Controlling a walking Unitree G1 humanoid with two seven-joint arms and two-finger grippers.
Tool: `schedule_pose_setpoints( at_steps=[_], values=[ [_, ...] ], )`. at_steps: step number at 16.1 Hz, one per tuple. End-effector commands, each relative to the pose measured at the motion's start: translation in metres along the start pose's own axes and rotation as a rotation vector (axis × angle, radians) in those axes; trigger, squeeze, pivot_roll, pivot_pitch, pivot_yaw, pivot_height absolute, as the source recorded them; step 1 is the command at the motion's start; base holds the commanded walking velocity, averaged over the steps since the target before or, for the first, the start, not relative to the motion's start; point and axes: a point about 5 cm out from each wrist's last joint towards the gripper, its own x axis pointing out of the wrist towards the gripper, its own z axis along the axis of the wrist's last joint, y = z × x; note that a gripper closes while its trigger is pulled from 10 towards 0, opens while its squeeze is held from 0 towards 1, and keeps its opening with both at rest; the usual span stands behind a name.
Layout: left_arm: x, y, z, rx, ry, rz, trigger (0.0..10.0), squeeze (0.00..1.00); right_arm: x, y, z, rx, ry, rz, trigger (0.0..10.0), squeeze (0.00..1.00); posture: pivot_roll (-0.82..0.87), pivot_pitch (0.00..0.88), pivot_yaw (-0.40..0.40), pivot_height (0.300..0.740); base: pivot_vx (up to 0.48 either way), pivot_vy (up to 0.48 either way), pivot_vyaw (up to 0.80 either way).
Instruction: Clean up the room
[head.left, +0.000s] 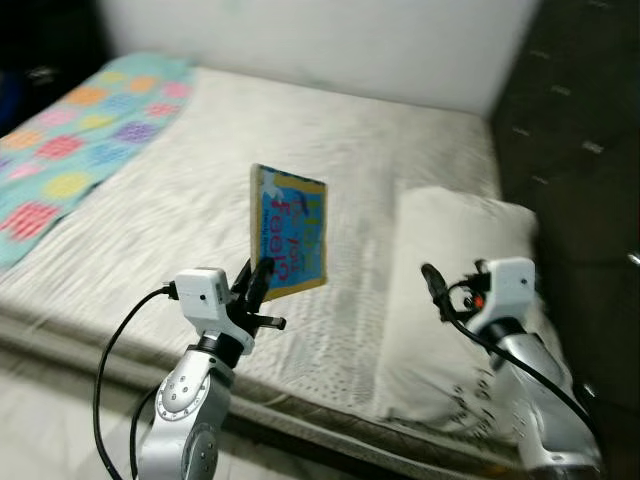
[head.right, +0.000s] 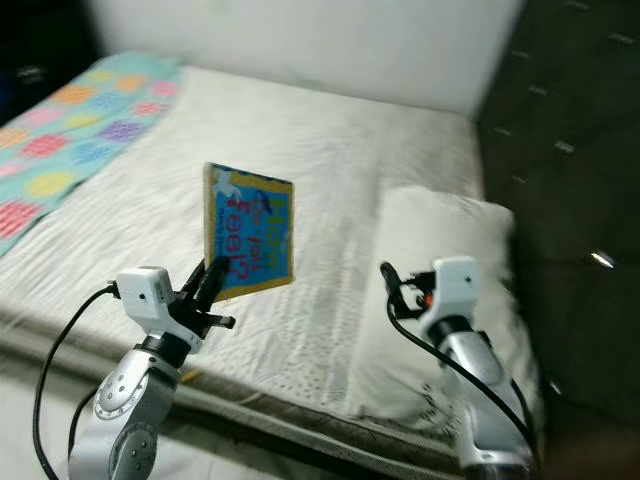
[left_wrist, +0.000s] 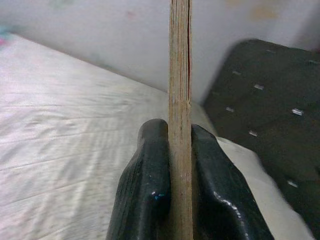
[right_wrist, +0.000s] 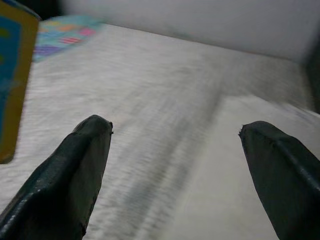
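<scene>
A blue children's book (head.left: 291, 234) with a yellow border is held upright above the near edge of the bed (head.left: 330, 140). My left gripper (head.left: 257, 280) is shut on its lower corner. In the left wrist view the book's edge (left_wrist: 180, 100) stands clamped between both black fingers (left_wrist: 145, 190). My right gripper (head.left: 434, 281) hovers open over the white pillow (head.left: 455, 290) on the bed's right side. Its fingers (right_wrist: 75, 175) are spread wide in the right wrist view, with nothing between them.
A colourful dotted blanket (head.left: 70, 140) covers the bed's far left part. A dark tufted headboard (head.left: 580, 150) rises on the right. A white wall (head.left: 330, 40) stands behind the bed. The bed's front edge runs just before my arms.
</scene>
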Motion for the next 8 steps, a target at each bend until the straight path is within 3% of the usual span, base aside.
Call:
schedule_pose_setpoints(
  at_steps=[1, 5, 8],
  values=[
    [-0.0004, 0.0024, 0.0083, 0.012, -0.039, 0.007, 10.0, 0.00, 0.0001, 0.0013, 0.0015, -0.006, -0.006, 0.009, 10.0, 0.00, -0.06, 0.000, -0.027, 0.740, 0.000, 0.000, 0.00],
    [-0.0003, 0.0010, 0.0090, 0.009, -0.045, -0.003, 10.0, 0.00, -0.0005, 0.0000, 0.0002, -0.005, 0.002, 0.006, 10.0, 0.00, -0.06, 0.005, -0.028, 0.740, 0.000, 0.000, 0.00],
    [-0.0002, 0.0004, 0.0091, 0.003, -0.045, -0.007, 10.0, 0.00, -0.0007, -0.0003, 0.0006, -0.004, 0.002, 0.004, 10.0, 0.00, -0.07, 0.010, -0.027, 0.740, 0.000, 0.000, -0.76]
  ],
)
